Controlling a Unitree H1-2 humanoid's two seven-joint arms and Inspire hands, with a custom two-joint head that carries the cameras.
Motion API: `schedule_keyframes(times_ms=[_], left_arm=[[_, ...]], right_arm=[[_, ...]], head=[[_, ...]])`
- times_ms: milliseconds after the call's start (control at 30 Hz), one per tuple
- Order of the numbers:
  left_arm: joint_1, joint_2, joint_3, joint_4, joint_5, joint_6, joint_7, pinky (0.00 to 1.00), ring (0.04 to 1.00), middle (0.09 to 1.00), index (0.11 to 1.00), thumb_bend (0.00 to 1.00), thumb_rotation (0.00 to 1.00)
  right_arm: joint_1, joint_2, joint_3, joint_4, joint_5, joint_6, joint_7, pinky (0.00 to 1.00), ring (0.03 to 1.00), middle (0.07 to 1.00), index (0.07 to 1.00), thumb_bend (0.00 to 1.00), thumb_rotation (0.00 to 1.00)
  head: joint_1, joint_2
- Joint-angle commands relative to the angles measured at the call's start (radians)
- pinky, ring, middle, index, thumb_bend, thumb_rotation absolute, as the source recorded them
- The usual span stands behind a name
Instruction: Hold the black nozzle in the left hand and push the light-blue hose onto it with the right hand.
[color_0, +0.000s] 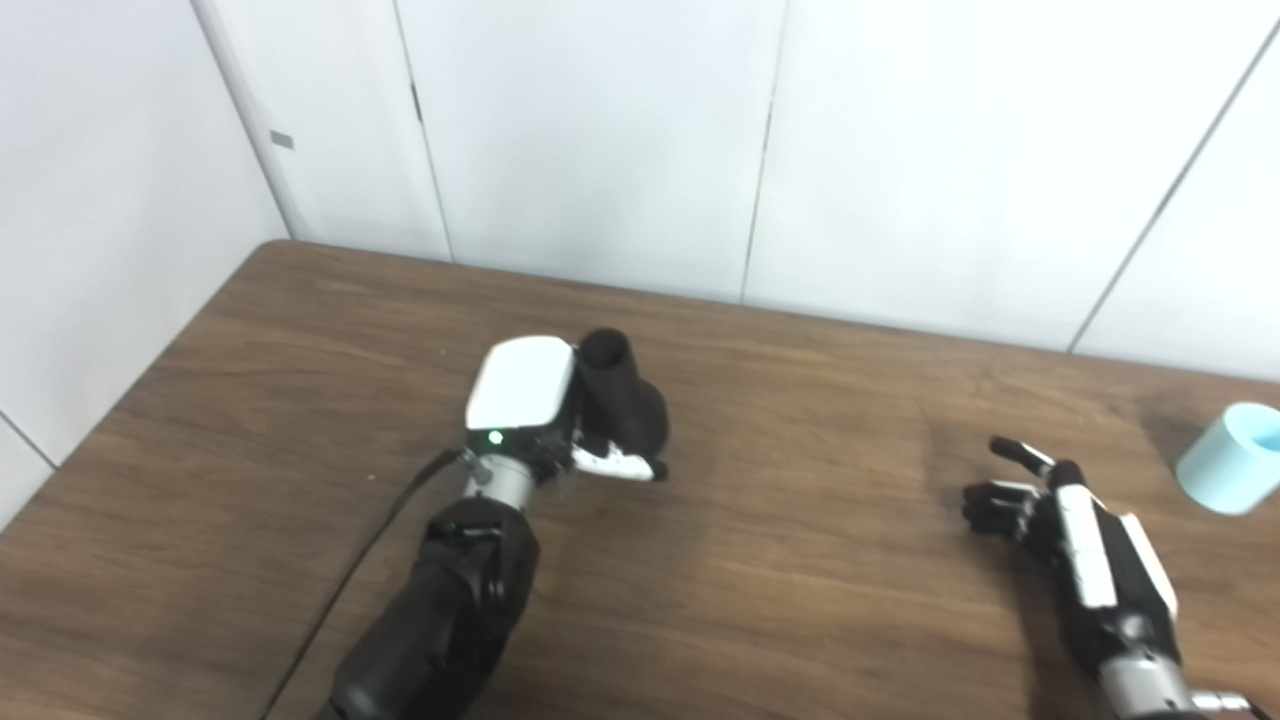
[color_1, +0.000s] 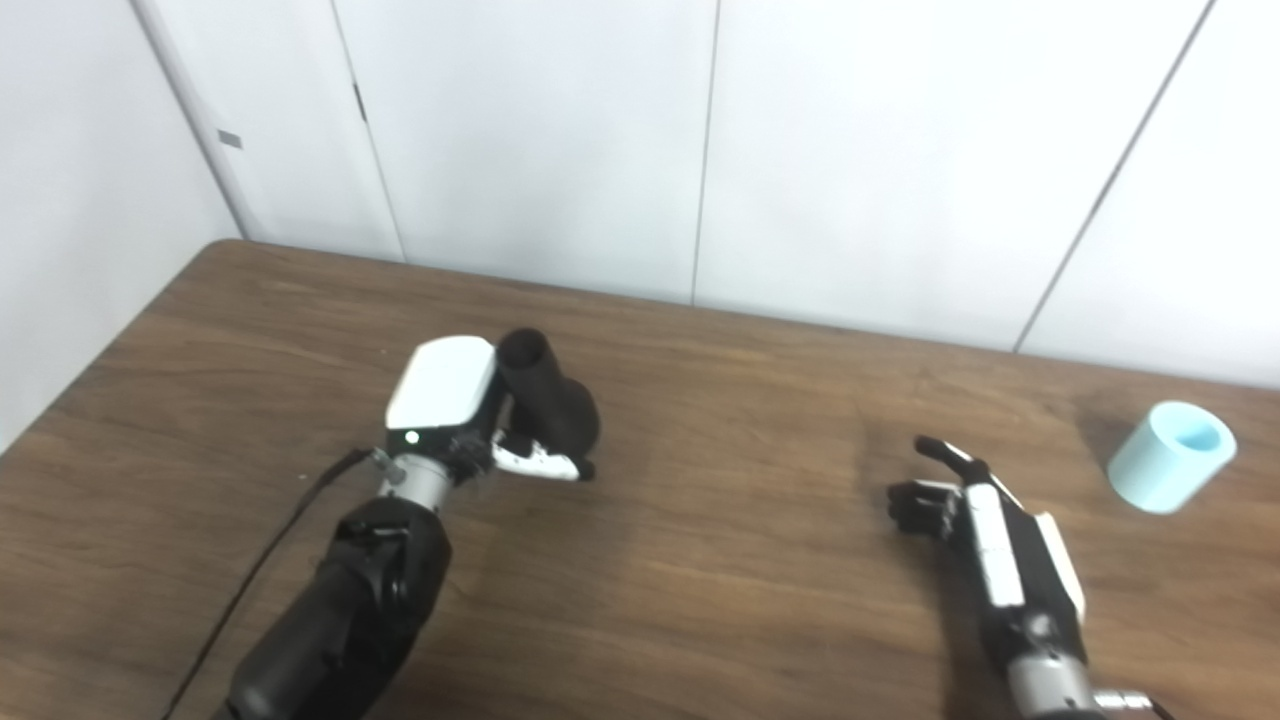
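The black nozzle stands near the middle of the wooden table, its narrow open end pointing up and away. My left hand is wrapped around it from the left, thumb across the front. The light-blue hose is a short, wide tube standing upright toward the right of the view, its open end facing up. My right hand hovers low over the table to the left of the hose, apart from it, fingers spread and holding nothing.
White wall panels run along the table's far edge and left side. A black cable trails from my left wrist toward the bottom edge. Bare wood lies between the two hands.
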Motion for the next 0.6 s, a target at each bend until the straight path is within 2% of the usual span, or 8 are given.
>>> schedule_keyframes(times_ms=[0,200,400,567], left_arm=[[-0.014,-0.009,-0.014,-0.047,0.029,-0.040,0.014,0.71,0.609,0.517,0.460,0.52,0.00],[0.000,-0.060,-0.072,-0.047,0.072,-0.054,-0.024,0.72,0.610,0.510,0.469,0.52,0.00],[0.007,-0.073,-0.123,-0.016,0.102,-0.095,-0.040,0.65,0.601,0.521,0.466,0.52,0.00],[0.023,-0.082,-0.158,-0.007,0.130,-0.124,-0.049,0.74,0.624,0.499,0.477,0.52,0.00]], right_arm=[[0.003,0.006,0.019,-0.018,-0.010,-0.012,0.012,0.62,0.612,0.585,0.783,0.41,1.00],[0.008,0.023,0.016,-0.044,-0.017,0.012,0.001,0.63,0.625,0.584,0.780,0.43,1.00],[0.005,0.034,0.014,-0.056,-0.022,0.030,-0.004,0.64,0.642,0.587,0.787,0.44,1.00],[0.005,0.043,0.018,-0.078,-0.035,0.051,-0.010,0.64,0.653,0.599,0.794,0.44,1.00]], head=[[-0.005,0.002],[-0.043,0.017],[-0.081,0.032],[-0.124,0.045]])
